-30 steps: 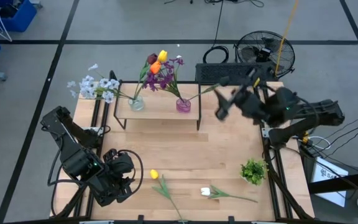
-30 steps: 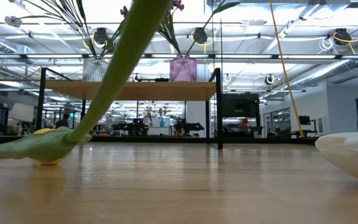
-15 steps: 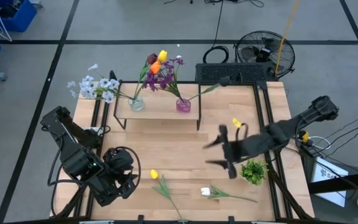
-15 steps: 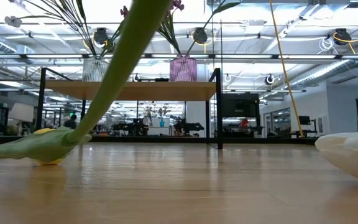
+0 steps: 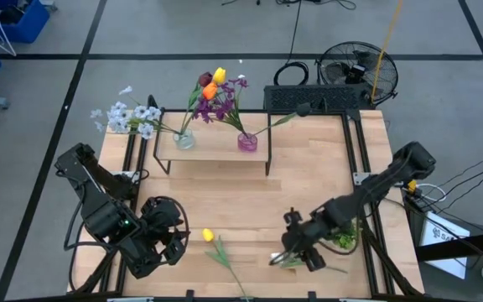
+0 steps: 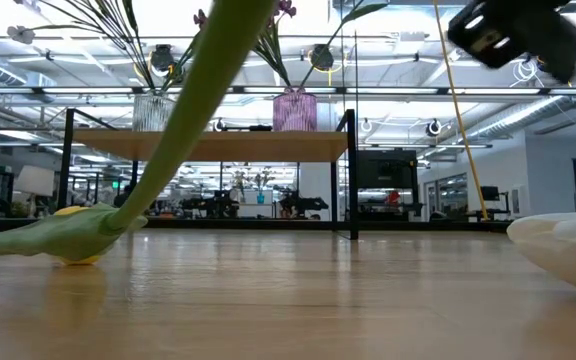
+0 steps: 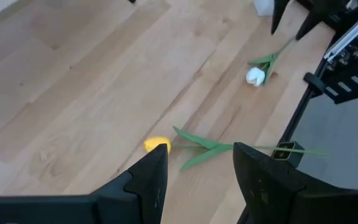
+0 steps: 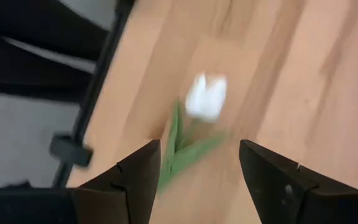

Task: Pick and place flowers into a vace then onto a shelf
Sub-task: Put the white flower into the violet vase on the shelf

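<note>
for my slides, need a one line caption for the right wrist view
Open right gripper poised above a white tulip lying on the wooden table.

White tulip (image 5: 277, 258) and yellow tulip (image 5: 208, 236), both green-stemmed, on a pale wood table (image 5: 309, 168); purple vase (image 5: 247, 142) and clear vase (image 5: 184, 140) on a light-wood, black-legged shelf (image 5: 216, 149); dark arms.

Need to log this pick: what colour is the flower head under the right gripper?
White; it shows best in the right wrist view.
</note>
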You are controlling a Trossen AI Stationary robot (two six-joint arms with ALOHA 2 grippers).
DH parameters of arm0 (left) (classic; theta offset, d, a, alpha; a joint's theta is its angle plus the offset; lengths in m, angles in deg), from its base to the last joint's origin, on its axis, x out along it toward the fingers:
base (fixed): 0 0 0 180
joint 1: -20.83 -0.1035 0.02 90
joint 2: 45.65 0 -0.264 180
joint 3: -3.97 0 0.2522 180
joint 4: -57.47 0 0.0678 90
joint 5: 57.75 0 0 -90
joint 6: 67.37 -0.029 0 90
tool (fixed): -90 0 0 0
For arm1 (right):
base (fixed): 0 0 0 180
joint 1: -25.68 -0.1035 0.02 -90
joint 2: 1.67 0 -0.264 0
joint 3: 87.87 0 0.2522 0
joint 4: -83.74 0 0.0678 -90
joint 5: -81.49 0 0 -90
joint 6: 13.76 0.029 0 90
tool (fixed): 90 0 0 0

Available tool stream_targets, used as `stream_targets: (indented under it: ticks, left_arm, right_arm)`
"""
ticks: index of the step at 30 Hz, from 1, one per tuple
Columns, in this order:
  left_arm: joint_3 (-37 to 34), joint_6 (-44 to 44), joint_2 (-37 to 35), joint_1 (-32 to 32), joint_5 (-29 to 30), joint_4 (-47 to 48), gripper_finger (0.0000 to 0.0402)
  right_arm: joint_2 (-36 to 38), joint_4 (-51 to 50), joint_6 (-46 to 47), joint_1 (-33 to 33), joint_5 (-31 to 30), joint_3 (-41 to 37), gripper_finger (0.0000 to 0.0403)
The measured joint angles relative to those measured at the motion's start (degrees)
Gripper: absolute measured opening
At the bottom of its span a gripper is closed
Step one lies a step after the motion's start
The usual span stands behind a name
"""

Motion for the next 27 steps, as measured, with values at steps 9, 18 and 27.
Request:
stream_targets:
  ticks: [9, 18, 27]
  left_arm:
    - [0.0, -0.6, 0.0, 0.0, -0.1, 0.0, 0.0186]
    - [0.0, -1.9, 0.0, 0.0, -1.6, -1.2, 0.0186]
    - [0.0, -4.1, 0.0, 0.0, -1.6, -1.2, 0.0186]
  right_arm:
    - [-5.5, 28.3, 3.2, 1.3, 4.2, -10.3, 0.0212]
    - [-9.7, 38.8, 10.0, 1.3, -0.8, -17.6, 0.0212]
    - [-9.6, 40.1, 10.8, 1.1, -2.0, -21.4, 0.0181]
